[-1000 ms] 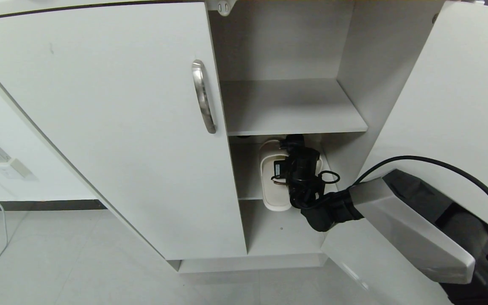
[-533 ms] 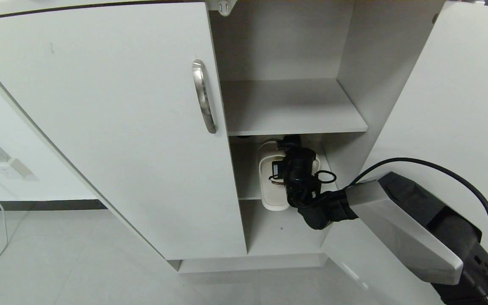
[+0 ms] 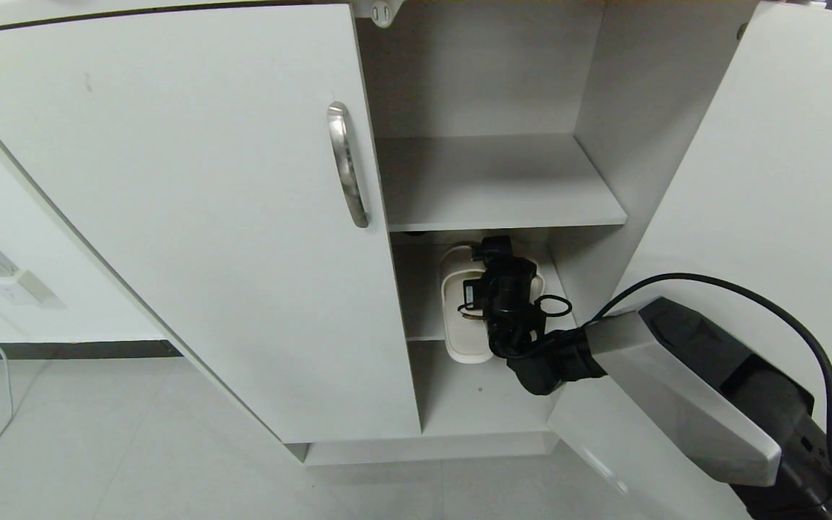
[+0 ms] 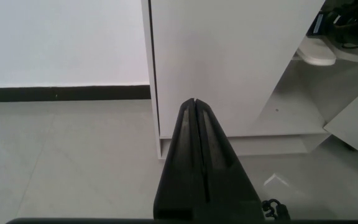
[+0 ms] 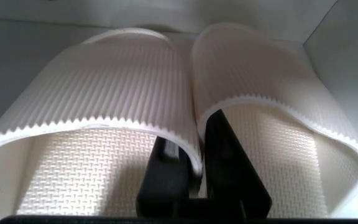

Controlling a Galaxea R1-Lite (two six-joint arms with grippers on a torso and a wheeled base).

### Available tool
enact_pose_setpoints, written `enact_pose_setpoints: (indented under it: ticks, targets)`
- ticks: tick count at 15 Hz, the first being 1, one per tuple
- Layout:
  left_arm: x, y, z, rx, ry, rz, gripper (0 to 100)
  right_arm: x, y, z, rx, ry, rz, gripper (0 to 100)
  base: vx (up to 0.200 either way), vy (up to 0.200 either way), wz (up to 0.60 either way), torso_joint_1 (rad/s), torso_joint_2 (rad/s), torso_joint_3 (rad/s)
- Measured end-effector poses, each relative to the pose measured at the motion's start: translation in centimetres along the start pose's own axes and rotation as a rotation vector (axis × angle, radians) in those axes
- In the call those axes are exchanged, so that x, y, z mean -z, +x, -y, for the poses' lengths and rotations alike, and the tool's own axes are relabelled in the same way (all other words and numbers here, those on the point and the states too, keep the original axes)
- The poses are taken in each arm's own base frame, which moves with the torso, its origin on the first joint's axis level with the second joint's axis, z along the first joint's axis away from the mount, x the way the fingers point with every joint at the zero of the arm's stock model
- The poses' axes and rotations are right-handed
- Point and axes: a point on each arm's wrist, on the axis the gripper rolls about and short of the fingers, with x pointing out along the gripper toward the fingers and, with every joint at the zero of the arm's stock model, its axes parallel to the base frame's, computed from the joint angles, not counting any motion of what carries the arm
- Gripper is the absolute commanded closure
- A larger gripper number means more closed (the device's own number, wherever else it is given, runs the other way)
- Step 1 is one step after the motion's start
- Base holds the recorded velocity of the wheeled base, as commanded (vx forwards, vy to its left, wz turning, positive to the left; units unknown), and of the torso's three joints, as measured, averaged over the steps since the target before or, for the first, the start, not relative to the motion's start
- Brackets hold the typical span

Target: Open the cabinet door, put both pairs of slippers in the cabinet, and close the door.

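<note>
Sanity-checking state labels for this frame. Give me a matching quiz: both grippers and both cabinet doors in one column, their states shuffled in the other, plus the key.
Things
1. left gripper
2. right gripper
3. left cabinet door
4. right cabinet door

States
A. swung open
B. shut on the slippers
C. closed
D. shut, holding nothing

Pairs: 1-D, 2-B, 3-C, 4-A
</note>
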Motion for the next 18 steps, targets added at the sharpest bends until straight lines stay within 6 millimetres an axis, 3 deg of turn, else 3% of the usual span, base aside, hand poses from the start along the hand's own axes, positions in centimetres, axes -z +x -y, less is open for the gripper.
enact_pose_setpoints:
  ticks: [1, 5, 9, 12, 18]
  targets:
    - [0.0, 0.0, 0.0, -0.001, 0.0, 0.0, 100, 0.0, 0.0, 0.0, 0.0, 0.0, 0.0, 0, 0.0, 0.0, 0.0, 0.0, 0.0, 0.0]
    - [0.0, 0.0, 0.0, -0.001, -0.001, 0.0, 100, 0.2, -0.3, -0.1, 0.002, -0.003, -0.005, 0, 0.0, 0.0, 0.0, 0.0, 0.0, 0.0]
    - [0.0, 0.0, 0.0, -0.001, 0.001, 0.0, 100, 0.8, -2.8, 0.0, -0.024, -0.029, -0.039, 0, 0.0, 0.0, 0.0, 0.0, 0.0, 0.0]
    - [0.0, 0.0, 0.0, 0.0, 0.002, 0.0, 100, 0.7, -6.3, 0.5, -0.052, -0.041, -0.054, 0, 0.0, 0.0, 0.0, 0.0, 0.0, 0.0]
    - [0.0, 0.0, 0.0, 0.001, 0.002, 0.0, 100, 1.8, -16.3, 2.5, -0.148, -0.051, -0.059, 0, 0.0, 0.0, 0.0, 0.0, 0.0, 0.0]
